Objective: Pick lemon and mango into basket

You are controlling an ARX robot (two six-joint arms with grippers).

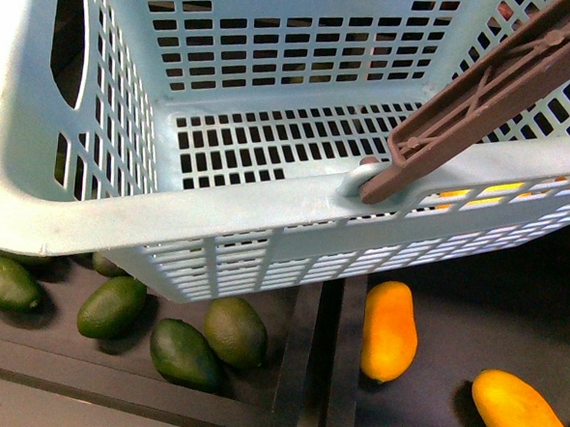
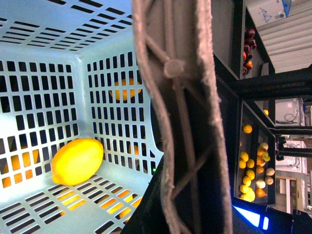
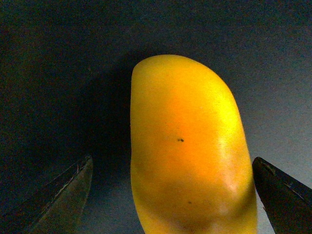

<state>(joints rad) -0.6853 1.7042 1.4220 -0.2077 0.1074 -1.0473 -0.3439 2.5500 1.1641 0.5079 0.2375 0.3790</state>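
A large light-teal basket (image 1: 121,208) with slotted walls and floor fills most of the front view, seen from above. A brown swing handle (image 1: 486,85) pivots on its near rim and slants up across its right side.

The left wrist view looks into the basket past that handle. A yellow lemon (image 2: 77,161) lies on the slotted floor, close to a corner where two walls meet. Orange and yellow fruit outside shows through the wall slots. Beyond the basket, well apart from it, shelves (image 2: 253,165) hold more small fruit.

In the front view, dark trays (image 1: 429,397) lie beneath the basket. Below its near left corner is a cluster of green oval fruits (image 1: 185,353). Below its near right side lie two yellow-orange mangoes (image 1: 390,329), apart from each other.

The right wrist view shows a mango (image 3: 185,146) close up, yellow shading to orange, lying on a dark surface outside the basket. Whether it is either of the two in the front view cannot be told. The right pincer (image 3: 173,195) stands spread wide, one dark fingertip (image 3: 68,190) on either side of the mango. One has a clear gap, and the other is just beside the skin. The left pincer appears in no view.
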